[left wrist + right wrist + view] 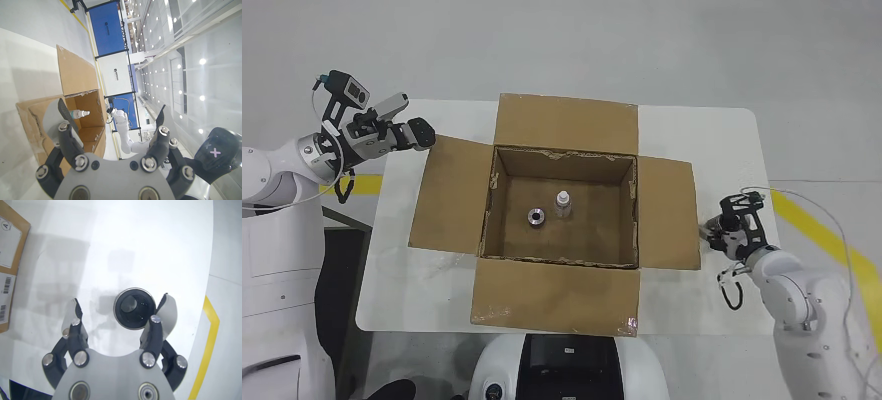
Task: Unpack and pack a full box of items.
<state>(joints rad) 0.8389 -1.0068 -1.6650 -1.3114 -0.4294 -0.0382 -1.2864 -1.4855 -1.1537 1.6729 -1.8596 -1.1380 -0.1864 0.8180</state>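
While the open cardboard box (564, 125) sits on the surface (722, 140) with a small spray bottle (563, 204) upright and a metal ring (536, 215) just beside it inside, the right gripper (120, 300) hangs with fingers spread around a black round part (134, 308) on the surface beside the box; the left gripper (112, 106), fingers spread and empty, hovers near a side flap (447, 195).

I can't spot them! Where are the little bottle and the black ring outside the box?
little bottle (563, 207), top view, on its body.
black ring (122, 316), right wrist view, on its dark inner wall.
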